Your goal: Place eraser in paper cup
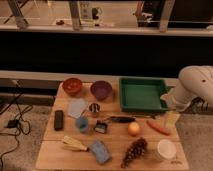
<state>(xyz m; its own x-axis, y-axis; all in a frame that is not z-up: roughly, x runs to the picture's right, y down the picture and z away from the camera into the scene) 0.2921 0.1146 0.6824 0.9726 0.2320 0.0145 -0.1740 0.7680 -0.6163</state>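
Wood table (50, 150) on speckled floor (22, 152), blk cables (16, 119) at left, dark wall (100, 50) behind, metal-framed windows (45, 12) up top

The wooden counter (50, 156) carries a red bowl (72, 86), a purple bowl (101, 90) and a green tray (142, 94) at the back. The eraser (58, 120) lies near its left edge. The paper cup (166, 148) stands front right, near the grapes (134, 151). The gripper (171, 115) hangs, it seems, by the tray's right front corner.

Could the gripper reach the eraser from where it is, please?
Probably, from above: the eraser lies uncovered at the table's left edge, though the gripper hangs far across, by the green tray.
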